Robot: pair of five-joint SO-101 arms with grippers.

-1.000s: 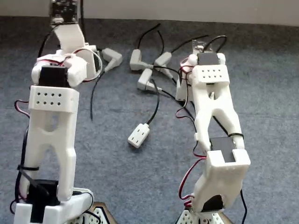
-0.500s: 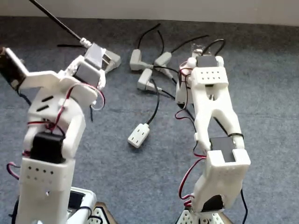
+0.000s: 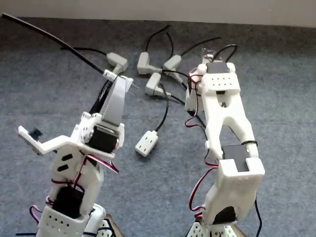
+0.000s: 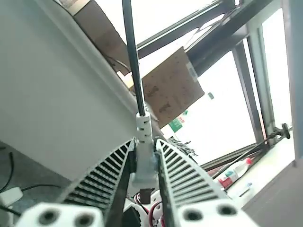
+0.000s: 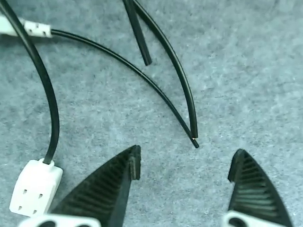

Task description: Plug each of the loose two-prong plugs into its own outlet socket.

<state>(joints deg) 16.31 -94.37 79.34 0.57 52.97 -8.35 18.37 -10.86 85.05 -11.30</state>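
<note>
1. Grey carpet covers the table, with a pale wall along its far edge.
2. At the near left the left arm stands with its forearm tilted up. The left gripper is clamped on a white two-prong plug, which is held off the carpet with its prongs pointing right.
3. From the left wrist, the ribbed fingers press the plug's body from both sides. Its black cord runs straight away from it in front of a bright window.
4. From above, that cord slants off to the far left edge.
5. A white outlet socket lies on the carpet between the two arms, slotted face up. Its black lead curves away to the far side.
6. Four more white connectors lie in the far middle. One is just beyond the held plug, two sit side by side, and one is nearer. I cannot tell which are plugs and which are sockets.
7. The right arm stretches from the near right towards that group. The right gripper is spread wide and holds nothing, low over the carpet where loose black cable ends lie. A white socket block sits near one of its fingers.
</note>
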